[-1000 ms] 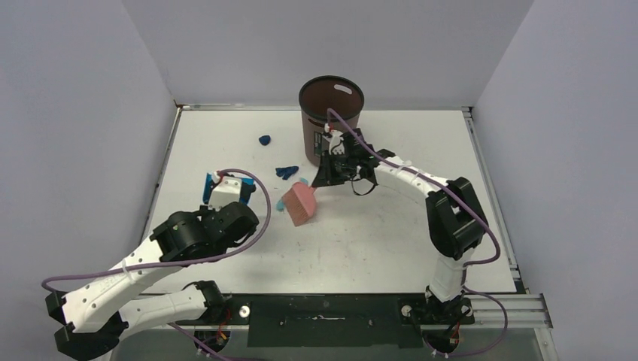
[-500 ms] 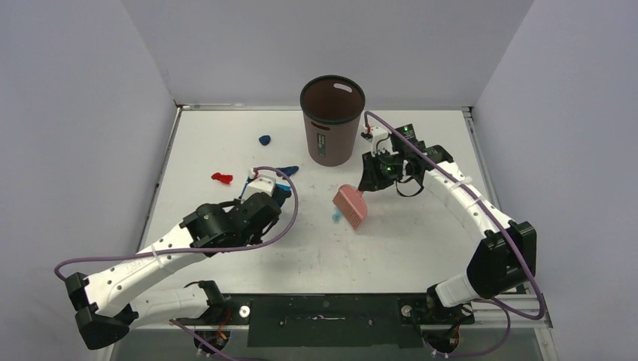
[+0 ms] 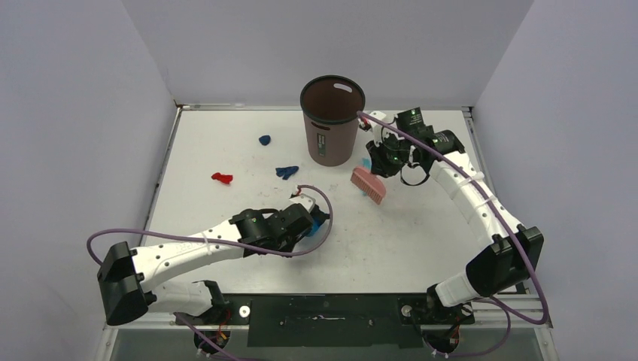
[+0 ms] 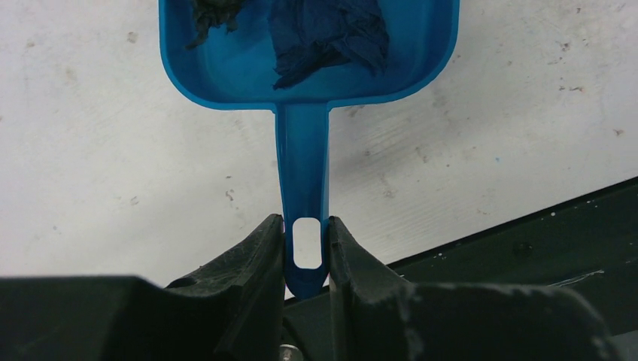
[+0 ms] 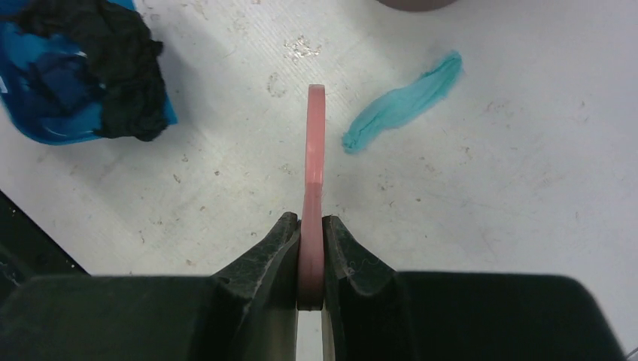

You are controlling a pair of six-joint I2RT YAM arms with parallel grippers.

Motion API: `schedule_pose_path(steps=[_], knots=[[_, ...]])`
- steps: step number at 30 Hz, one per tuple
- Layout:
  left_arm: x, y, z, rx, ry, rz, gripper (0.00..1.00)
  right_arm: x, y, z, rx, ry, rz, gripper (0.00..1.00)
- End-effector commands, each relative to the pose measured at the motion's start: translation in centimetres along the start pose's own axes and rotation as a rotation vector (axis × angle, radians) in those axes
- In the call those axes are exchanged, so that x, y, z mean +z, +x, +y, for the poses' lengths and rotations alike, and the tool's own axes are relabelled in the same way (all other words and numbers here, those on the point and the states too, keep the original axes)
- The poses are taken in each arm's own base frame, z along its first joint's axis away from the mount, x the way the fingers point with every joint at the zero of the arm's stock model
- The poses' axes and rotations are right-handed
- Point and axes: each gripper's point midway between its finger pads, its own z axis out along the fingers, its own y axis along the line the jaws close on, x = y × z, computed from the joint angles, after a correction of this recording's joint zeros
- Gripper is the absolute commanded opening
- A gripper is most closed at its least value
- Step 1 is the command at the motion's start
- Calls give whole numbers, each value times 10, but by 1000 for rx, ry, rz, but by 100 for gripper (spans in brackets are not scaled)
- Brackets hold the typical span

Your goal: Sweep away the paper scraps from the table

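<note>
My left gripper (image 4: pixel 306 226) is shut on the handle of the blue dustpan (image 4: pixel 301 83), which holds a dark navy wad (image 4: pixel 331 34) and a black wad (image 4: pixel 214 11). In the top view this gripper (image 3: pixel 307 218) and the dustpan (image 3: pixel 320 225) are at the table's middle front. My right gripper (image 5: pixel 312 222) is shut on the pink brush (image 5: pixel 315 150); from above it (image 3: pixel 380 164) is right of the bin, with the brush (image 3: pixel 369 185) below it. A light-blue strip (image 5: pixel 402 113) lies under and behind the brush. A red scrap (image 3: pixel 221 178) and two blue scraps (image 3: pixel 287 172) (image 3: pixel 264 140) lie at the left.
A dark brown bin (image 3: pixel 332 120) stands upright at the back middle of the white table (image 3: pixel 421 226). The right wrist view shows the dustpan (image 5: pixel 45 120) with dark wads at its upper left. The table's black front edge (image 4: pixel 527 256) is near the left gripper.
My left arm has carried the dustpan right and nearer the front. My right arm has moved the brush back and right, beside the bin. The light-blue strip now lies by the bin.
</note>
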Motion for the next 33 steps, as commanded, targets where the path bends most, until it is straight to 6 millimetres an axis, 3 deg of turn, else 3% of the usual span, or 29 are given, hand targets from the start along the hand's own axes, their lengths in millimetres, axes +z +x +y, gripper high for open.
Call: schedule_pose_path(steps=[1,6,11,18,22,25,28,33], knots=[[10,-20,-33,20,97,-60,0,-33,-24,14,-96,-64,-67,5],[25,-24,-49,58,126,-58,0,-53,-26,-67,-126,373,-68,5],[39,-28,-56,110,109,-33,0,-46,-26,-99,-120,494,-61,5],[60,-37,-70,64,143,-3,0,11,-35,-123,-148,497,-55,5],[67,-45,-78,82,147,4,0,53,-22,-132,-131,473,-2,5],[72,-50,-81,95,146,18,0,79,-6,-124,-106,417,48,5],[77,-53,-80,116,139,35,0,95,4,-92,-106,294,68,5],[90,-57,-81,132,136,65,0,99,22,-33,-155,139,110,5]])
